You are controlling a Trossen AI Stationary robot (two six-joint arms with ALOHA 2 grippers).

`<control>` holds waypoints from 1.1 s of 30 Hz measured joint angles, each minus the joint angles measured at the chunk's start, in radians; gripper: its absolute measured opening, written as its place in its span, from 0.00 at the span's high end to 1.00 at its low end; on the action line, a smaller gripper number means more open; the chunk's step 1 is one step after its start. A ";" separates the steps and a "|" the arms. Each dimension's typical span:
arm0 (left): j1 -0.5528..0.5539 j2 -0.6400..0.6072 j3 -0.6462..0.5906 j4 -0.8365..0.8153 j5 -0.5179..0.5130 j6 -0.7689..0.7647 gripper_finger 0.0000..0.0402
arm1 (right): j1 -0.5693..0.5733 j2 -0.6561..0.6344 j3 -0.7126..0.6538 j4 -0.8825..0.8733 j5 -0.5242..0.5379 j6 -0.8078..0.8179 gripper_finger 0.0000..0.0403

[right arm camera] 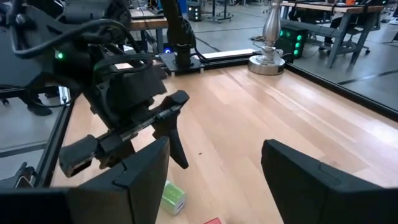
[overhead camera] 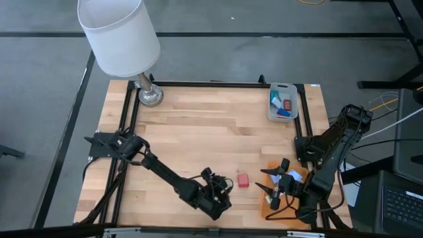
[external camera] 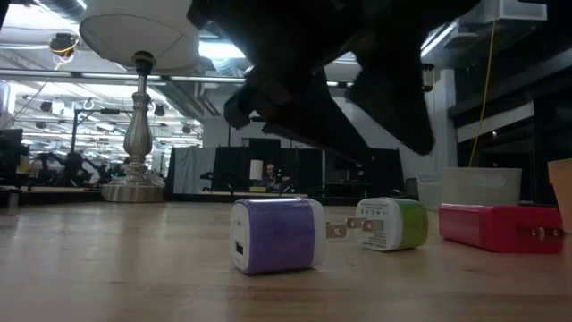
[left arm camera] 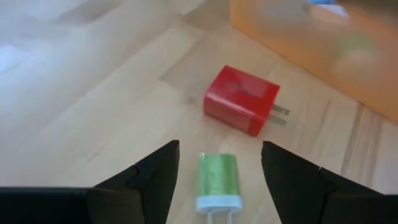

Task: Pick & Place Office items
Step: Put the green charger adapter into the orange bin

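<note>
Three of the office items, small plug-in blocks, lie on the wooden table: a purple one (external camera: 277,234), a green one (left arm camera: 217,179) (external camera: 393,224) and a red one (left arm camera: 241,99) (overhead camera: 243,180). My left gripper (left arm camera: 221,149) (overhead camera: 221,192) hovers near the table's near edge, open, slanting down. Its fingers stand on either side of the green block without touching it. The green block lies on its side, prongs toward my wrist. My right gripper (right arm camera: 214,149) (overhead camera: 277,185) is open over the orange bin (overhead camera: 285,195), with nothing between its fingers.
A grey tray (overhead camera: 283,102) holding blue pieces stands at the far right. A table lamp (overhead camera: 149,92) with a white shade stands at the far left. The orange bin (left arm camera: 323,43) lies just to the right of the red block. Bare wood fills the table's middle.
</note>
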 joint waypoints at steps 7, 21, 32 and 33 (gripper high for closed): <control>0.023 0.056 -0.001 0.008 0.075 -0.003 0.45 | 0.000 0.000 0.000 0.005 -0.015 0.001 0.38; 0.065 0.079 0.001 0.015 0.188 -0.003 0.48 | 0.000 0.000 0.000 0.007 -0.016 0.004 0.38; 0.072 0.079 0.011 0.063 0.194 0.165 0.69 | 0.013 0.000 0.000 0.008 0.141 -0.015 0.42; 0.075 0.069 0.014 0.075 0.194 0.205 0.69 | 0.018 0.000 0.000 0.008 0.168 -0.021 0.43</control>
